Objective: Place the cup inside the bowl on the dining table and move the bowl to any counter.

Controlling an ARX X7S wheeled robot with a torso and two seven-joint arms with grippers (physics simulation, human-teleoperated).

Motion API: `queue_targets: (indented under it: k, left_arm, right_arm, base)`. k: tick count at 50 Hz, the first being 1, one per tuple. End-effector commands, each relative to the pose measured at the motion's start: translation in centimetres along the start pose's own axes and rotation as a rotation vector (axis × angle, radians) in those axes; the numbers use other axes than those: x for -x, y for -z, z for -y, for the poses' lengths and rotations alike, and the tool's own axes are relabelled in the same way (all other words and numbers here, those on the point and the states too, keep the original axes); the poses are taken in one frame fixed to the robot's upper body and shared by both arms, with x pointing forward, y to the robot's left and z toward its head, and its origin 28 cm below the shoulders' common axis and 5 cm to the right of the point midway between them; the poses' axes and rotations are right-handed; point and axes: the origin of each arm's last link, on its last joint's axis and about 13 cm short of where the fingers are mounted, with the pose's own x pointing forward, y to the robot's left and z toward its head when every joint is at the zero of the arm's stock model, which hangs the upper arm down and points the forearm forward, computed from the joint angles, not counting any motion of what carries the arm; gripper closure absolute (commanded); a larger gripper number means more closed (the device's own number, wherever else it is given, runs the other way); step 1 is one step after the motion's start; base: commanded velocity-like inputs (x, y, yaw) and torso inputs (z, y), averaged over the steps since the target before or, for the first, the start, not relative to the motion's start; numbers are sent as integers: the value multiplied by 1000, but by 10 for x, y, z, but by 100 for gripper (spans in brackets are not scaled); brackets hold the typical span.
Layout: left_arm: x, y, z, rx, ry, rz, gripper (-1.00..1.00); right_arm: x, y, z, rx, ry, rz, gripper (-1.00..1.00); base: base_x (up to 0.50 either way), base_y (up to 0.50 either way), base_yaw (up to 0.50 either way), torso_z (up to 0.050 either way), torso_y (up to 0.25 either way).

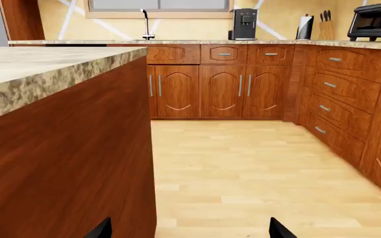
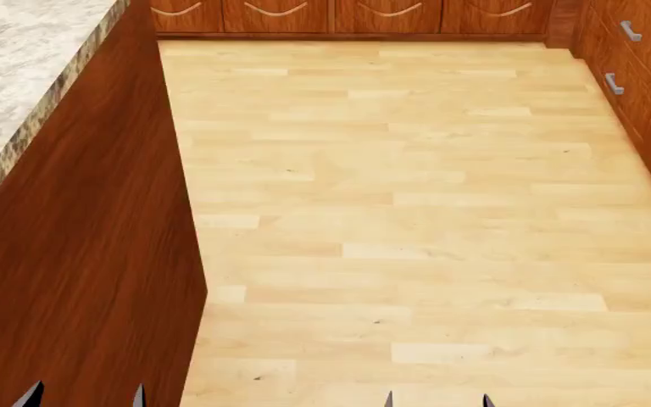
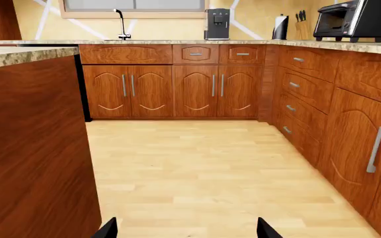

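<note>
Neither the small tan paper cup nor the wide shallow bowl shows in any view, and the pale dining table is out of sight too, so I cannot say where they are; nothing of the task looks begun.

The robot stands on the light wooden plank floor (image 2: 416, 212), facing down an aisle. At the left of the head view rises a reddish-brown wood island with a speckled granite top (image 2: 20, 93), its side panel close beside the left arm. Along the far wall in the left wrist view runs the brown-beige granite table (image 1: 257, 42) carrying a black coffee machine (image 1: 244, 24) and a black toaster oven (image 1: 374, 21).

The left pincer (image 2: 82, 395) and the right pincer (image 2: 436, 398) show only as dark fingertips at the bottom edge, each pair spread apart with nothing between them: both open and empty.

The risk, as I judge it, is turning here: the island's panel sits so near the left arm that a swing could clip it, and the wood drawer fronts with metal handles (image 2: 625, 59) crowd the right.
</note>
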Motion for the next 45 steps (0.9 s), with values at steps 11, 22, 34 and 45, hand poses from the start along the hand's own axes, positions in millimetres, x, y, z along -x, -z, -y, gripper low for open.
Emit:
queue_targets:
  k: [11, 22, 34, 45]
  left_arm:
    - [1, -1, -2, -7, -7, 4, -100]
    - [0, -1, 0, -5, -6, 4, -100]
    - [1, -1, -1, -3, -12, 3, -100]
    - [1, -1, -1, 9, -15, 0, -100]
  right_arm:
    - [-1, -1, 0, 2, -5, 10, -100]
    - [-1, -1, -1, -6, -7, 12, -100]
    - [-1, -1, -1, -10, -7, 13, -100]
    - [-2, -2, -1, -12, -8, 15, -100]
  base:
    - [-51, 0, 0, 0, 0]
    - [-500, 1, 0, 0, 0]
    - [-500, 0, 0, 0, 0]
    - [-500, 0, 0, 0, 0]
